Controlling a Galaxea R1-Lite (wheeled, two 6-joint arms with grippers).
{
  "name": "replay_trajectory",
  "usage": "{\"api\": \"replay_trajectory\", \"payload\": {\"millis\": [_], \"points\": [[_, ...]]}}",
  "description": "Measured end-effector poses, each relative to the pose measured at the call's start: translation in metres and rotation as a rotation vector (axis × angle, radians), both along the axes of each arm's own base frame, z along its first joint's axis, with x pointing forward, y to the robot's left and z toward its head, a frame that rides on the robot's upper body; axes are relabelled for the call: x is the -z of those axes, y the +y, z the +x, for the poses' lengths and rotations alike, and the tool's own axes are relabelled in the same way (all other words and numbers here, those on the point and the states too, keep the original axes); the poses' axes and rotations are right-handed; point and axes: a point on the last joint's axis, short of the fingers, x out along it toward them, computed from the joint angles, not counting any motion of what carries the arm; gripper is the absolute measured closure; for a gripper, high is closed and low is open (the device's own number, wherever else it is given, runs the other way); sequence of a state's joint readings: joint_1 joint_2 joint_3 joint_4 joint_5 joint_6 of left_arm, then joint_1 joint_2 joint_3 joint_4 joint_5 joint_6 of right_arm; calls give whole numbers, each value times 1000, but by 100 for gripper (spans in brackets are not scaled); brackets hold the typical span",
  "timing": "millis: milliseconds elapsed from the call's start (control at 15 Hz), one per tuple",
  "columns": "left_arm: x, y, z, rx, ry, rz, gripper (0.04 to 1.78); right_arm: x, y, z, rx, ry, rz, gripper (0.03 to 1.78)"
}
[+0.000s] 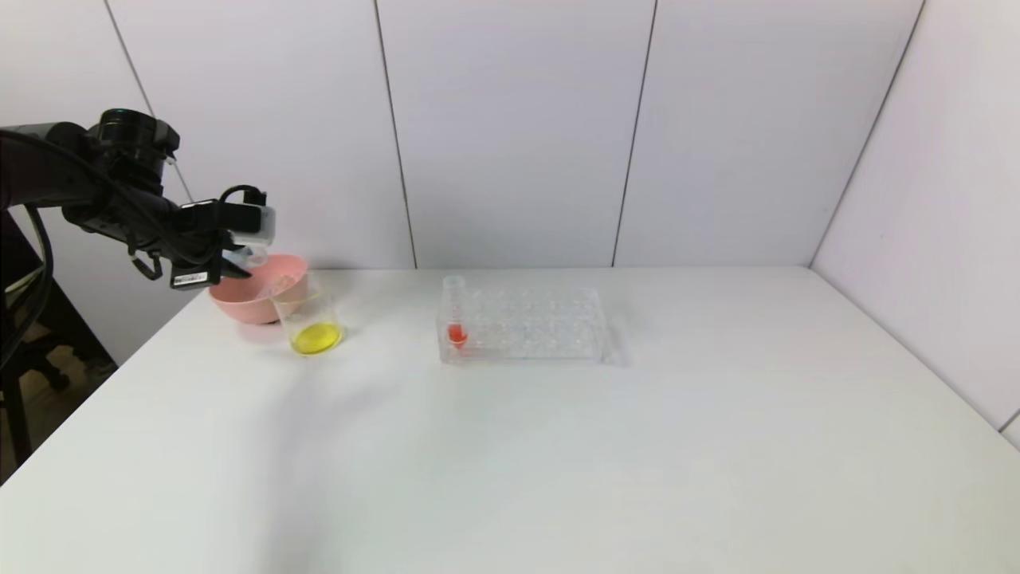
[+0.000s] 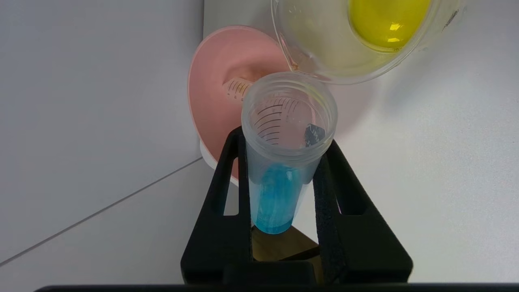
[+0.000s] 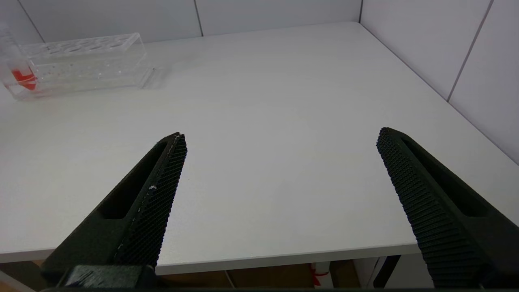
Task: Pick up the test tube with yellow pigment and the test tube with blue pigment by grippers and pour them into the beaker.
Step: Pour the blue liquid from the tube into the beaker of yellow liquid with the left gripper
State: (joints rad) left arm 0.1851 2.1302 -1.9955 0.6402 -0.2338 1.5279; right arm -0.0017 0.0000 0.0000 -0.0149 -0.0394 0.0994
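Right wrist view: the right gripper (image 3: pixel 279 138) hangs jaws wide apart at the table's (image 3: pixel 284 227) near edge, bare surface ahead. Farther off, the left gripper (image 2: pixel 284 170) clamps the test tube with blue pigment (image 2: pixel 279 162) above the pink bowl (image 1: pixel 247 303), just beside the beaker (image 1: pixel 315 323) holding yellow liquid. An empty tube in the bowl is partly hidden.

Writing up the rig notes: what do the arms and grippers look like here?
Left arm: black, round joint housings, loose black cables, a white-grey block and a small white label near the wrist. Left gripper: black triangular open-frame fingers with textured pads. Right gripper: the same black tapered fingers, ribbed inner faces, slot cut-outs.
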Motion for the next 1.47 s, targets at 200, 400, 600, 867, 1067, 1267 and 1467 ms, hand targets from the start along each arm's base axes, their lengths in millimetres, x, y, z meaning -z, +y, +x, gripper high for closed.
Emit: {"api": "replay_trajectory", "payload": {"millis": [200, 400, 600, 867, 1067, 1267, 1467], "points": [[0, -4, 1, -7, -2, 33, 137, 0, 0, 0, 0, 0, 0, 10], [1, -6, 2, 13, 2, 99, 137, 0, 0, 0, 0, 0, 0, 10], [4, -8, 4, 20, 11, 125, 137, 0, 0, 0, 0, 0, 0, 10], [7, -16, 7, 23, 22, 180, 137, 0, 0, 0, 0, 0, 0, 10], [7, -18, 8, 45, 20, 207, 137, 0, 0, 0, 0, 0, 0, 10], [5, -19, 7, 61, 15, 226, 137, 0, 0, 0, 0, 0, 0, 10], [2, -21, 6, 59, 10, 249, 137, 0, 0, 0, 0, 0, 0, 10]]}}
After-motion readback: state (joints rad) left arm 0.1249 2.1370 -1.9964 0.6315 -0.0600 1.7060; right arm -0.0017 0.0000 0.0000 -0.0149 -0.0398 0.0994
